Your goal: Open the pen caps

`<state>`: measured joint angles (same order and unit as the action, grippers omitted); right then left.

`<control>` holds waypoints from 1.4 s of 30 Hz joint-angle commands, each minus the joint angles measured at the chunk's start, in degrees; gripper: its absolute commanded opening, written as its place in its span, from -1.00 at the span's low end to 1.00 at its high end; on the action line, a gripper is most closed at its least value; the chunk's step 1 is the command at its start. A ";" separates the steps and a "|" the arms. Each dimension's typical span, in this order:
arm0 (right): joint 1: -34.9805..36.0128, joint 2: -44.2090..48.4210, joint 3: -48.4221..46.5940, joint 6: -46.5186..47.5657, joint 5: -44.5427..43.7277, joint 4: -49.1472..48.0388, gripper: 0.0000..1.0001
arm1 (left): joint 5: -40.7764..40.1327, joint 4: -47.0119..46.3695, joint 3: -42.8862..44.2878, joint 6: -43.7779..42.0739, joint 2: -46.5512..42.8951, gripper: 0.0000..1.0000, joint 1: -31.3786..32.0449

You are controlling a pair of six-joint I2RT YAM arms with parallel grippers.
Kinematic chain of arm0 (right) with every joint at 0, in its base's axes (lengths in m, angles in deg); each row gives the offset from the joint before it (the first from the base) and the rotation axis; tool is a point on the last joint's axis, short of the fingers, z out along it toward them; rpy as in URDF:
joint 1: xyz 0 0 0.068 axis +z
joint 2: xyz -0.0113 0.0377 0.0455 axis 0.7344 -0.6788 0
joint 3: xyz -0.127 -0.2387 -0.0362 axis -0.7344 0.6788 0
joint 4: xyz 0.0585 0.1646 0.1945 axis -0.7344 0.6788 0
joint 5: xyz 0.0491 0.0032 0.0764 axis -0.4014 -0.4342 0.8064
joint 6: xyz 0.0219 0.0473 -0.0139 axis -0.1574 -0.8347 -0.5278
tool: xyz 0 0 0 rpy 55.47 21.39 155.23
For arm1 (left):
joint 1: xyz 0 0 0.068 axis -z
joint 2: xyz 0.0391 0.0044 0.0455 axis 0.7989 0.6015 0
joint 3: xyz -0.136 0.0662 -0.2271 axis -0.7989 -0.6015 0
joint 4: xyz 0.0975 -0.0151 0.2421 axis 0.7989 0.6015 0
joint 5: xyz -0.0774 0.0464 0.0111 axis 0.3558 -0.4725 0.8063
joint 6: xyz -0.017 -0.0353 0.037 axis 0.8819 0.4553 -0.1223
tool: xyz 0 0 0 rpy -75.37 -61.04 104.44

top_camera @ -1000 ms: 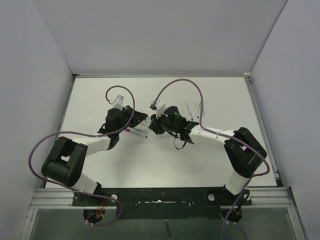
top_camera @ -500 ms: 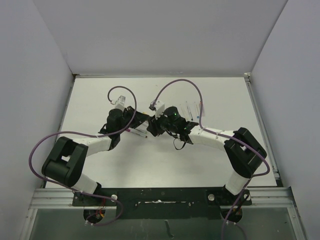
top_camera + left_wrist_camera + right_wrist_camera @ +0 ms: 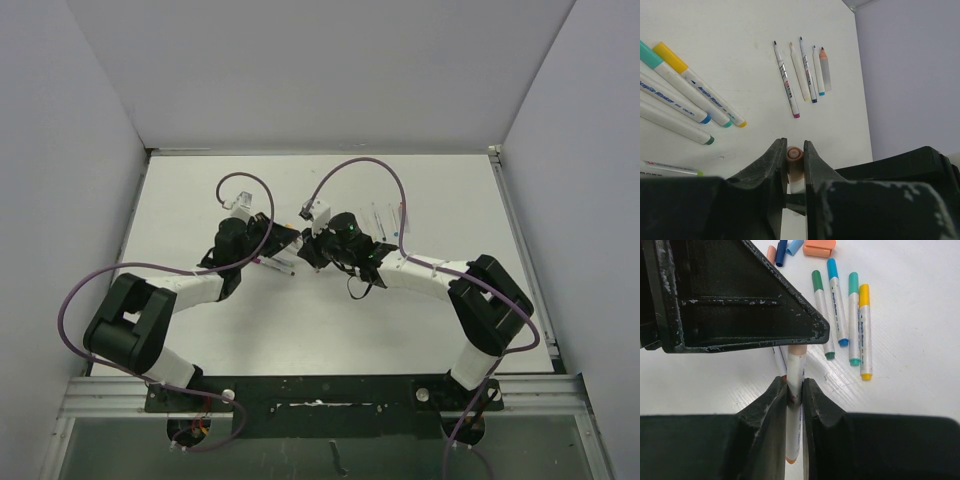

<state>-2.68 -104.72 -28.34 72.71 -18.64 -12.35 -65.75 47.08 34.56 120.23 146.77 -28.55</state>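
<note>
A white pen is stretched between my two grippers above the table. In the left wrist view my left gripper (image 3: 794, 145) is shut on its peach pen cap (image 3: 794, 154), seen end-on between the jaws. The right wrist view shows my right gripper (image 3: 795, 385) shut on the white barrel (image 3: 795, 367). The cap (image 3: 798, 350) runs up under the left gripper's black body (image 3: 740, 295). Seen from above, the left gripper (image 3: 283, 240) and right gripper (image 3: 306, 247) meet tip to tip at mid-table. Several loose pen caps (image 3: 812, 247) lie at the top of the right wrist view.
Several capped pens (image 3: 840, 315) with green, blue, teal and yellow caps lie side by side on the table; they also show in the left wrist view (image 3: 685, 100). Several thin uncapped pens (image 3: 802, 75) lie in a row further off. Grey walls enclose the table (image 3: 440, 190).
The left wrist has edged slightly toward the right gripper. Both grippers stay together at mid-table with the pen between them.
</note>
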 commanded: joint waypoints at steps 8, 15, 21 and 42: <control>0.42 5.69 7.42 -1.91 0.46 -3.76 -1.00 | -0.74 0.12 4.35 -0.42 -2.28 -1.00 -11.84; 0.15 8.24 9.12 -1.51 -3.01 -2.56 -1.00 | 1.08 2.18 6.54 -1.37 -1.51 -1.00 -16.10; -2.42 3.90 0.27 0.69 -16.37 6.78 -1.00 | 1.39 10.44 6.13 -5.88 -5.17 -1.00 -18.38; -12.17 -15.97 -16.15 4.25 -17.35 9.00 -1.00 | 1.32 23.32 2.23 -15.17 -9.38 -1.00 -25.14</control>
<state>-14.57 -120.72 -41.52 76.45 -35.82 -2.03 -65.42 71.62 36.92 106.59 137.46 -53.01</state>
